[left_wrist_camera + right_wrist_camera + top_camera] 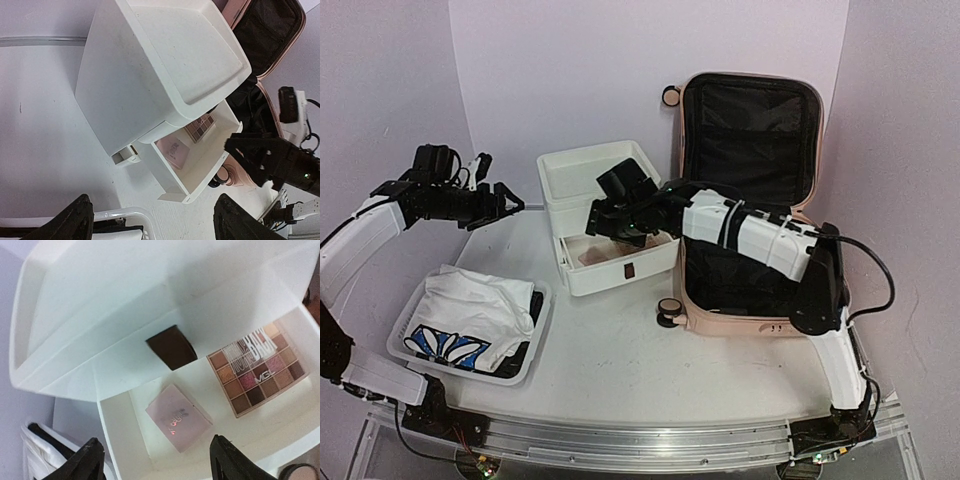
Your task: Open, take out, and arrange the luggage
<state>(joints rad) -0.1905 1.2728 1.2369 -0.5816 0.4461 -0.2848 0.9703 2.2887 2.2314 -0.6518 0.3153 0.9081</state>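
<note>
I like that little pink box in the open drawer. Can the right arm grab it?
Probably yes. The drawer is pulled open, the right tool hangs open just above the pink box, and nothing covers it.

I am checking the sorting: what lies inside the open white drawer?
A pink flat box and an eyeshadow palette lie in the drawer. Its back part is hidden under the unit's top.

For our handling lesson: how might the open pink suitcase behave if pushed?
The suitcase lies on its shell, casters off to the side, so it would probably slide, not roll. Its raised lid might swing shut. The hard shell looks stiff.
</note>
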